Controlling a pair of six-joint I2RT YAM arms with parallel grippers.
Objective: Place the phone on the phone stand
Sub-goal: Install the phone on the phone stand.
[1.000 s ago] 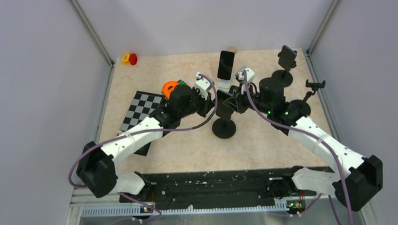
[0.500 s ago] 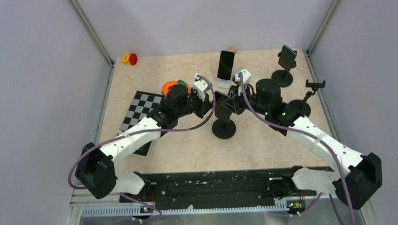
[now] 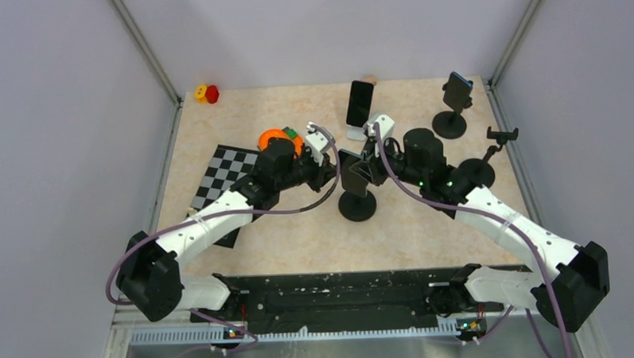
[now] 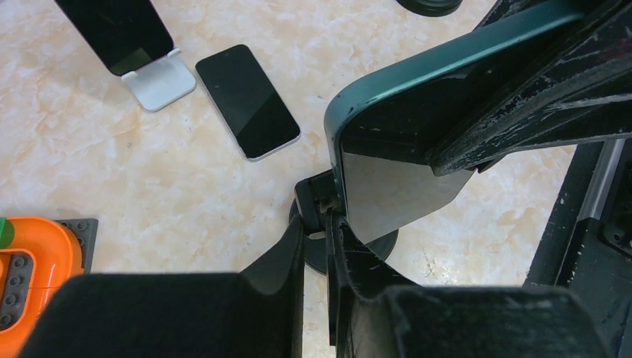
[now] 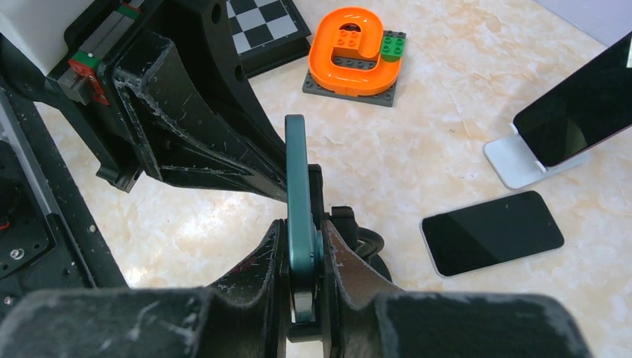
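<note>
The teal-edged phone (image 3: 351,167) stands on edge, upright, over the black phone stand (image 3: 357,207) at mid-table. My right gripper (image 3: 367,164) is shut on the phone's lower part, seen in the right wrist view (image 5: 302,231) with the phone (image 5: 299,179) between the fingers. My left gripper (image 3: 330,169) comes from the left and is shut on the stand's black holder piece (image 4: 314,200) beside the phone's corner (image 4: 387,142). The left gripper's fingertips (image 4: 317,220) pinch that piece above the stand's round base (image 4: 378,244).
A second phone (image 4: 248,101) lies flat behind the stand. A phone on a white stand (image 3: 359,106) is at the back. Orange Lego piece (image 3: 273,138) and checkerboard (image 3: 222,178) at left. Two more black stands (image 3: 453,102) (image 3: 488,153) at right. Red and yellow item (image 3: 207,94) in the far left corner.
Both grippers and the phone have shifted a little to the left, and the phone now sits more directly over the stand. Both grips are unchanged.
</note>
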